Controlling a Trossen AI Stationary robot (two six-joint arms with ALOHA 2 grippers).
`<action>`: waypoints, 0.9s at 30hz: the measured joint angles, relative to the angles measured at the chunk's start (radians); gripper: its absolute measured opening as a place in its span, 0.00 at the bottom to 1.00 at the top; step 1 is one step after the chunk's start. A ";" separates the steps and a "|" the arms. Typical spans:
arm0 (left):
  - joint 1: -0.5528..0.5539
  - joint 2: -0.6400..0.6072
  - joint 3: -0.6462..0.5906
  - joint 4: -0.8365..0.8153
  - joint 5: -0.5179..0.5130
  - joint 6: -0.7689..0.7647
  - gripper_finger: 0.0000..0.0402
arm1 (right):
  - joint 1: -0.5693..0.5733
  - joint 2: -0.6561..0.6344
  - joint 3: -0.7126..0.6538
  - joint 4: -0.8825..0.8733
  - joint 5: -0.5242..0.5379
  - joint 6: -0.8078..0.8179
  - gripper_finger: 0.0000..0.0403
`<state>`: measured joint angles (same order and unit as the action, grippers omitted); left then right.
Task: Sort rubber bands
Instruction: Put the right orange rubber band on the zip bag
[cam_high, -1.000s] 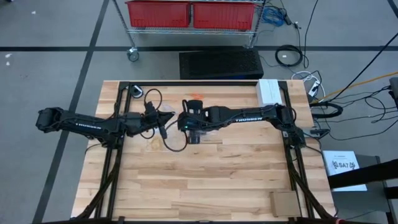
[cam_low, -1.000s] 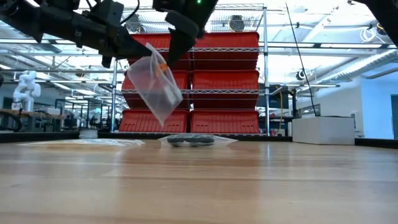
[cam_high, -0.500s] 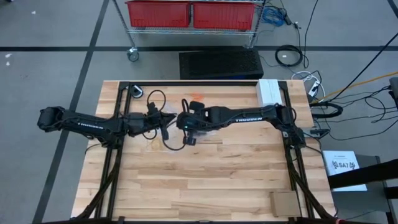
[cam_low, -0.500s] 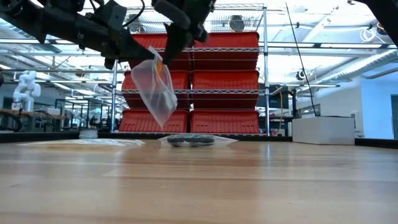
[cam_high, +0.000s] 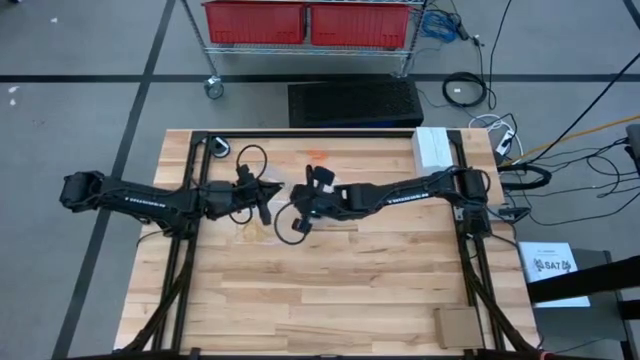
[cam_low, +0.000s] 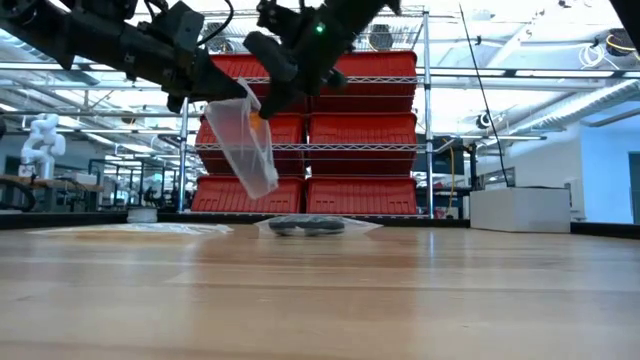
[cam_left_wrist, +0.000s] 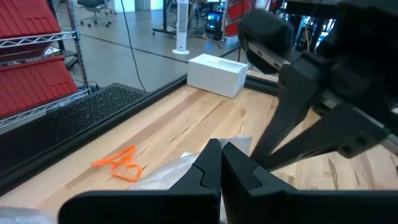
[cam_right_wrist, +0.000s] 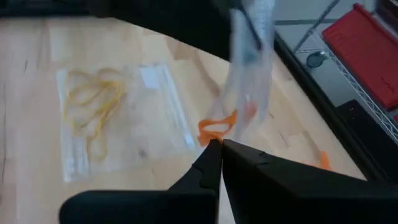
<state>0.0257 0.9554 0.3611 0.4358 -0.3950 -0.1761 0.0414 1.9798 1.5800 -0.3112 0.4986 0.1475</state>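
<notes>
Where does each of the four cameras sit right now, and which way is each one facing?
High view: overhead, straight down on the table; both arms show, left gripper and right gripper meeting mid-table.
Low view: table height, level toward the red bins; both arms enter from above, holding up a clear bag.
Left wrist view: past its shut fingers toward the white box and loose orange bands.
Right wrist view: down on a bag of yellow bands.
Shared: the lifted bag, low and right wrist views.
</notes>
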 joint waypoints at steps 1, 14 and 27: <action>0.000 0.000 0.000 -0.002 0.001 0.000 0.00 | 0.000 -0.008 -0.029 0.040 0.003 0.011 0.00; 0.000 0.000 0.000 0.000 0.002 -0.001 0.00 | 0.018 -0.023 -0.150 0.288 0.113 0.053 0.02; 0.000 0.000 0.009 0.003 0.070 -0.003 0.00 | -0.003 -0.024 -0.150 0.293 0.134 0.000 0.26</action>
<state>0.0261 0.9554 0.3698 0.4387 -0.3248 -0.1792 0.0386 1.9560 1.4300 -0.0181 0.6323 0.1472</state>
